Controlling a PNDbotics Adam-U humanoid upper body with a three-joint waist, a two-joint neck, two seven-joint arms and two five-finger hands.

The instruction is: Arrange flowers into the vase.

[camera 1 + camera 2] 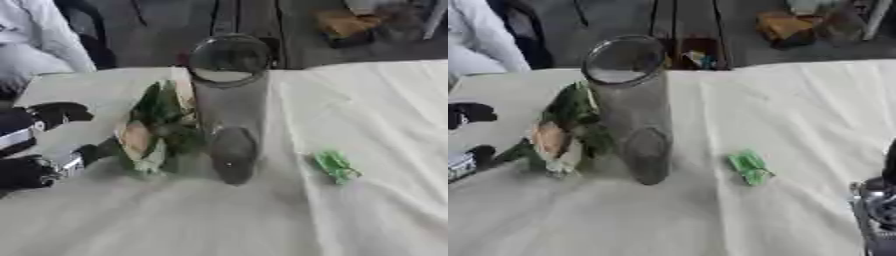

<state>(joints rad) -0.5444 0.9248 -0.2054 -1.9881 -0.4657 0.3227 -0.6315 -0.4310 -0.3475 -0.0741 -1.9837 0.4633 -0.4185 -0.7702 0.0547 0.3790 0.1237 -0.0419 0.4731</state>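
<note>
A pale cloth covers the worktop (367, 110), a small green object (750, 168) lies on it up-left of the right hand (877, 210), and brown clutter (785, 25) sits on the floor beyond.

Right hand (877, 205) cut off at the edge, fingers unseen.

Clear upright vase (229, 107), flowers (156, 130) alongside

A white cloth (367, 210) covers the table; beyond its far edge lies a dark floor (157, 35)
</note>
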